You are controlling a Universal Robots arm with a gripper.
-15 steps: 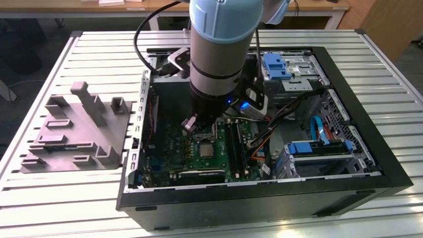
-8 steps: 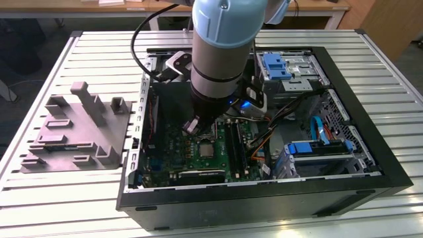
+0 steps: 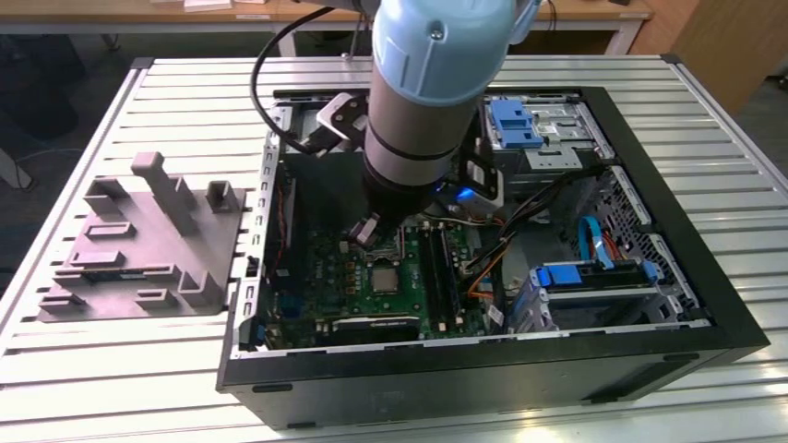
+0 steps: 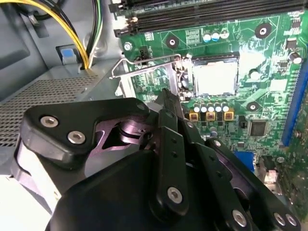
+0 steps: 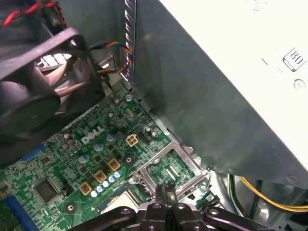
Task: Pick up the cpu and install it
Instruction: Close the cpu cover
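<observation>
We're well along here. The small flat square cpu (image 4: 215,77), silver-grey on top, already lies in its socket on the green motherboard (image 4: 231,45), so we judge the pick and the placing done. The silver rectangular socket frame (image 5: 163,154) stands swung open beside the chip, so the chip is not yet clamped down. The black gripper (image 5: 166,187) hovers right at that frame, its fingers pressed together with nothing between them. In the exterior view, the grey moulded plastic holder block (image 3: 136,249) sits on the table outside the black computer case (image 3: 493,369).
</observation>
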